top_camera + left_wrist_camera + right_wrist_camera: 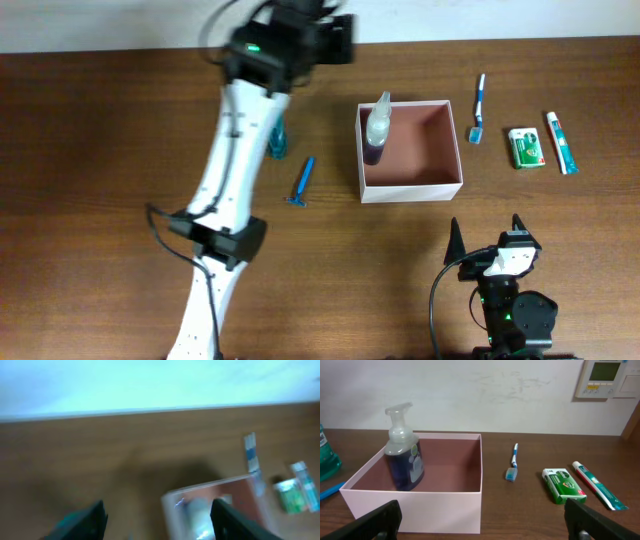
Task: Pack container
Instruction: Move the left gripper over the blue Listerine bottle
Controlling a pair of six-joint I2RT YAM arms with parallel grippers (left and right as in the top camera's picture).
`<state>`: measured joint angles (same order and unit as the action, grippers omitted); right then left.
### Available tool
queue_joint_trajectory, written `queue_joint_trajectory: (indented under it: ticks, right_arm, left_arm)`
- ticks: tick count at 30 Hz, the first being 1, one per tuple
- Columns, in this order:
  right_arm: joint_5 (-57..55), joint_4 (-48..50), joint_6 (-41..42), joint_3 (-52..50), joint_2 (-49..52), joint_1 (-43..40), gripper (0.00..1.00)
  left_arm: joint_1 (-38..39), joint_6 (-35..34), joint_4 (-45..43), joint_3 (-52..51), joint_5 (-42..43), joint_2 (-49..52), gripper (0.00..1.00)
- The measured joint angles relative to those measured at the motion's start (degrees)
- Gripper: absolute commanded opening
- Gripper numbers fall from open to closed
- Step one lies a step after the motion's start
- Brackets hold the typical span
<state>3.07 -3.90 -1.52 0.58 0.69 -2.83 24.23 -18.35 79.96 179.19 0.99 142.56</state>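
The container (pixel 440 186) is a square white-walled box with a reddish-brown inside, at mid-table. A clear pump bottle (pixel 378 130) of purple liquid stands upright in its left part. My left gripper (pixel 338 38) is raised above the table's far edge, to the upper left of the container. The left wrist view is blurred. It shows that gripper (pixel 160 521) open and empty, with the container (pixel 235 480) and bottle (pixel 197 515) below. My right gripper (pixel 487 235) is open and empty near the front edge. In the right wrist view it (pixel 482 522) faces the container's (pixel 420 510) near wall.
Right of the container lie a blue toothbrush (pixel 478 108), a small green packet (pixel 526 148) and a toothpaste tube (pixel 561 142). A blue razor (pixel 301 183) lies left of it. A teal bottle (pixel 277 140) stands partly behind the left arm (pixel 225 170).
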Motion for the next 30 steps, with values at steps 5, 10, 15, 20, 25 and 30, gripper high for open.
queue_joint_trajectory:
  ticks: [5, 10, 15, 20, 25, 30]
  right_arm:
    - [0.0, 0.0, 0.0, 0.0, 0.0, 0.0, 0.99]
    - [0.0, 0.0, 0.0, 0.0, 0.0, 0.0, 0.99]
    - [0.0, 0.0, 0.0, 0.0, 0.0, 0.0, 0.99]
    - [0.0, 0.0, 0.0, 0.0, 0.0, 0.0, 0.99]
    - [0.0, 0.0, 0.0, 0.0, 0.0, 0.0, 0.99]
    - [0.0, 0.0, 0.0, 0.0, 0.0, 0.0, 0.99]
  left_arm:
    - [-6.1, 3.1, 14.8, 0.2, -0.4, -0.4, 0.68]
    - [-8.0, 4.7, 16.5, -2.5, 0.0, -0.4, 0.69]
    - [-7.8, 5.3, 16.4, -8.3, 0.5, -0.4, 0.69]
    - [-7.9, 5.3, 14.9, -14.4, 0.4, -0.4, 0.69]
    - [-8.4, 5.3, 12.7, -19.4, 0.2, -0.4, 0.69]
    - [-8.6, 5.3, 9.9, -22.9, 0.2, -0.3, 0.69]
